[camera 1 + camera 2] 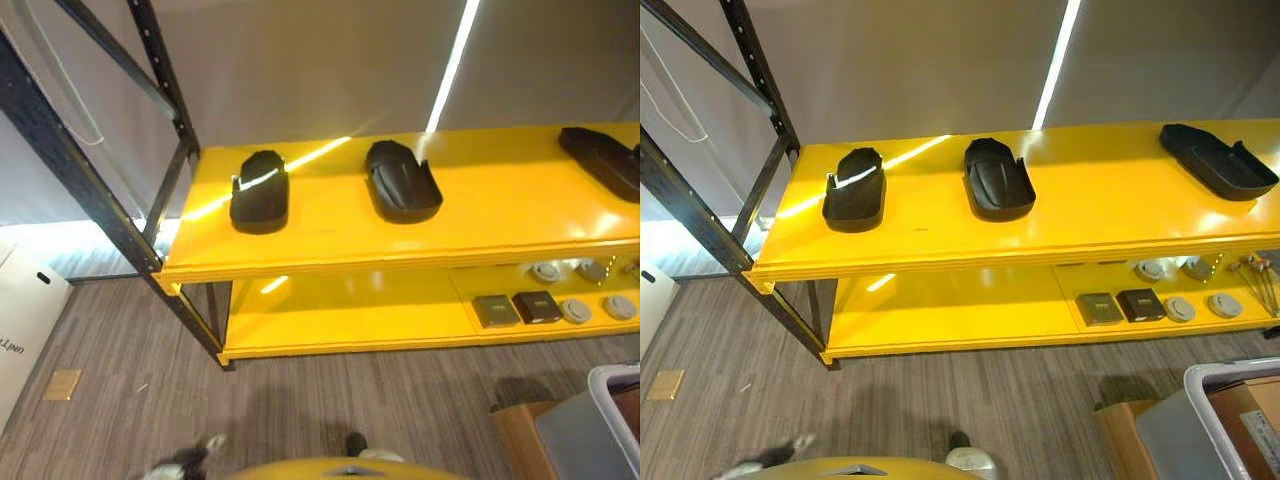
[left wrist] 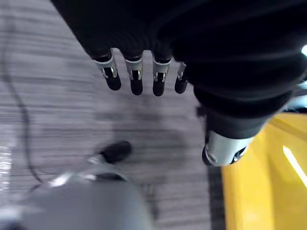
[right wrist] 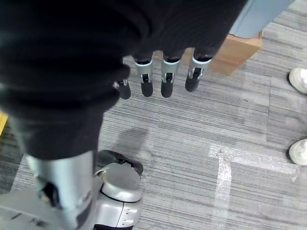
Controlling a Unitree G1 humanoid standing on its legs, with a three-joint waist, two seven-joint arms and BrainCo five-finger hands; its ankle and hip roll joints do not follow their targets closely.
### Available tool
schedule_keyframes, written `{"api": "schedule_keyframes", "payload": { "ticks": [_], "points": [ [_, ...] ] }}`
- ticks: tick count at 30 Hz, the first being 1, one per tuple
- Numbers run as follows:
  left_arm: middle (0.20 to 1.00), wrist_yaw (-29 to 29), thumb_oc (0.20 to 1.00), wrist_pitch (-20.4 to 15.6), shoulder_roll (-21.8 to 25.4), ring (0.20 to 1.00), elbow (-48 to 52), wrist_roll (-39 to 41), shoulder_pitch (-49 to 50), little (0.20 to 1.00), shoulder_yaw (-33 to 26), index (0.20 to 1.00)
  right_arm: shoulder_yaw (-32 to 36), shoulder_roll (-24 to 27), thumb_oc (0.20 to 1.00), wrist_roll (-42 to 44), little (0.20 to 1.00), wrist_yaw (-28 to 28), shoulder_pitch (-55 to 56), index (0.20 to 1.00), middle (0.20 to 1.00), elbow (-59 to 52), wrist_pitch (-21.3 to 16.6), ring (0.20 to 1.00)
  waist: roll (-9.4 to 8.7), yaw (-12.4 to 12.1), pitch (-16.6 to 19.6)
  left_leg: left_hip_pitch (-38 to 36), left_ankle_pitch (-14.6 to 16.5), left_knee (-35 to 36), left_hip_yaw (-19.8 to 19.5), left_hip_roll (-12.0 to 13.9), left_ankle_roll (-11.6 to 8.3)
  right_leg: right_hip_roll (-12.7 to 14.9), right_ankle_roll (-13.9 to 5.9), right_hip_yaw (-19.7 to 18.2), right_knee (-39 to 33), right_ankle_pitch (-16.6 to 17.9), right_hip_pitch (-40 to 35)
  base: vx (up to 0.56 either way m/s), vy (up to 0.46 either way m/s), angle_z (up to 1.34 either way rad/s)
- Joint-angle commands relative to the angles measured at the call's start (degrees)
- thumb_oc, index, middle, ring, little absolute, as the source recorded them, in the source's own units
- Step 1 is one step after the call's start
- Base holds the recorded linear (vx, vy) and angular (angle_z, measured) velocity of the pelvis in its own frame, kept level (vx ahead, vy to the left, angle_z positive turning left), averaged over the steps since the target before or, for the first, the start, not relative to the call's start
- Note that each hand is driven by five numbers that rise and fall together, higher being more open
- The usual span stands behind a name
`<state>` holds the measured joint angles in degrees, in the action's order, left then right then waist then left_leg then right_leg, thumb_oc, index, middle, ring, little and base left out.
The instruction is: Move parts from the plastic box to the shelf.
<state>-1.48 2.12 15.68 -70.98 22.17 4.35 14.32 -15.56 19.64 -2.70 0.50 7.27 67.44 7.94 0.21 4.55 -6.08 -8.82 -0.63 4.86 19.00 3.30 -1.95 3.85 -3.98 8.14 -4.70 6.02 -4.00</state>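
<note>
Black parts (image 1: 998, 180) lie on a yellow shelf (image 1: 1110, 215) above grey streaked carpet (image 1: 940, 400).

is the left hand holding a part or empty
Empty: the left hand hangs over the floor with fingers straight, nothing in them.

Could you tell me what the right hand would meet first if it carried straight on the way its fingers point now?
Probably the grey carpeted floor: the right hand hangs open, fingers pointing down at it, holding nothing.
</note>
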Motion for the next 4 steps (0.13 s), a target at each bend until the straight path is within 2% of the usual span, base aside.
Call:
{"api": "schedule_keyframes", "payload": {
  "ticks": [1,3,4],
  "points": [
    [1.0,-0.83,1.0,-5.96,-0.89,1.0,2.93,-1.06,-4.49,1.0,-1.95,1.0,-1.92,0.09,1.0,-2.17,1.0,-0.54,-3.19,1.0,1.0,2.94,1.54,1.0,-1.15,-0.44,-1.85,1.75,3.98,-5.43,1.49,3.85,-1.42,2.86,-4.44,0.22,0.31,-4.76,-1.39,-0.01,-0.017,0.16],
    [1.0,-0.53,1.0,-6.93,-1.31,1.0,2.9,-0.3,-3.91,1.0,-2.73,1.0,-1.75,-0.14,1.0,-1.87,1.0,-0.64,-3.0,1.0,1.0,3.06,1.47,1.0,-1.23,-0.67,-1.79,1.77,4.07,-5.31,1.08,3.69,-1.36,2.85,-4.42,0.21,0.28,-4.72,-1.36,-0.05,-0.014,0.04],
    [1.0,0.23,1.0,-7.74,-1.61,1.0,2.86,0.05,-3.57,1.0,-3.77,1.0,-1.63,-0.61,1.0,-1.52,1.0,-1.0,-2.87,1.0,1.0,3.25,1.29,1.0,-1.49,-1.02,-1.69,2.32,3.15,-5.11,1.22,3.57,-1.06,2.82,-4.0,0.18,0.37,-4.07,-0.62,-0.12,-0.036,0.03]
  ]
}}
